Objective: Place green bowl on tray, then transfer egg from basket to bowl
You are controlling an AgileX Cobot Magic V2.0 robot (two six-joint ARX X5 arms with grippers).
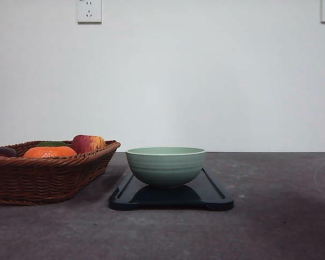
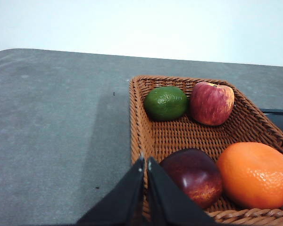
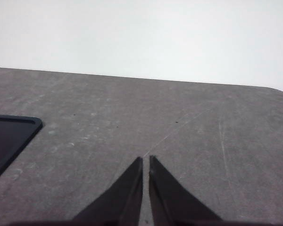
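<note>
Green bowl [image 1: 166, 165] sits upright on tray [image 1: 170, 196], basket [image 1: 46, 176] just beside tray. Basket holds orange [image 2: 255, 175], apple [image 2: 211, 103], lime [image 2: 166, 103], dark plum [image 2: 194, 176]. Left claw [image 2: 145, 162] together over basket rim; right claw [image 3: 145, 160] together above bare desk [image 3: 179, 132].

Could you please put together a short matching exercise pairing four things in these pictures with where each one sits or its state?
Things:
1. green bowl
2. red apple
3. left end effector
4. tray

Places or states:
A. in the basket, beside the green lime
B. flat on the grey table, right of the basket
C. standing upright on the tray
D. shut, near the basket's rim

Pairs: 1-C, 2-A, 3-D, 4-B
</note>
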